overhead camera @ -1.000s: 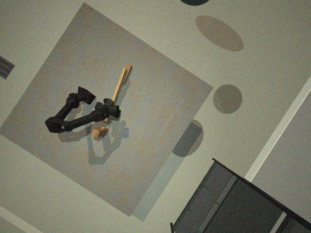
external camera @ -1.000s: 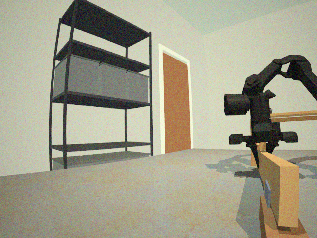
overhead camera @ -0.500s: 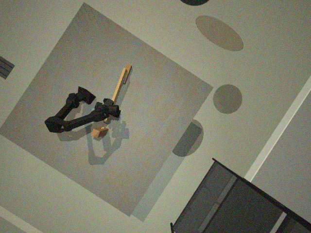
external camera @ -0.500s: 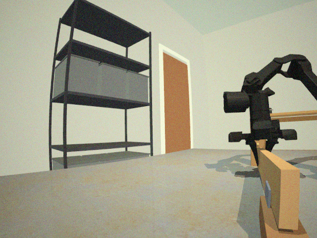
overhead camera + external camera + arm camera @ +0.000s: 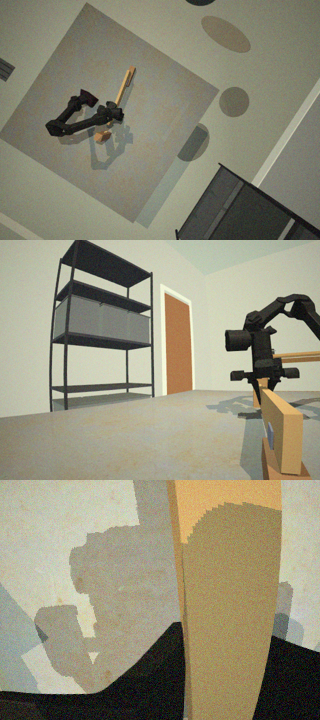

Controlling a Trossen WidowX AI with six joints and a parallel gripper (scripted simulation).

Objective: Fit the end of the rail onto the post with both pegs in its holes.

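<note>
The long pale wooden rail (image 5: 122, 89) (image 5: 292, 441) (image 5: 230, 605) has its far end over the low footboard block (image 5: 133, 69) (image 5: 271, 469), beside the blue-grey bracket plate (image 5: 270, 435). My gripper (image 5: 264, 395) (image 5: 199, 628) is shut on the rail close to its near end, one finger on each side. The rail's near end looks raised off the table, roughly level. The short wooden post (image 5: 99, 137) (image 5: 255, 401) stands beyond that end, its pegs (image 5: 105, 132) facing the rail. In the top view a gap shows between rail end and post. The rail's holes are hidden.
The arm (image 5: 82, 124) (image 5: 271, 309) bends over from its base (image 5: 88, 98), to the left of the rail in the top view. Shadows of the arm fall around the post. A dark shelf rack (image 5: 232, 201) (image 5: 103, 340) stands away from the work area.
</note>
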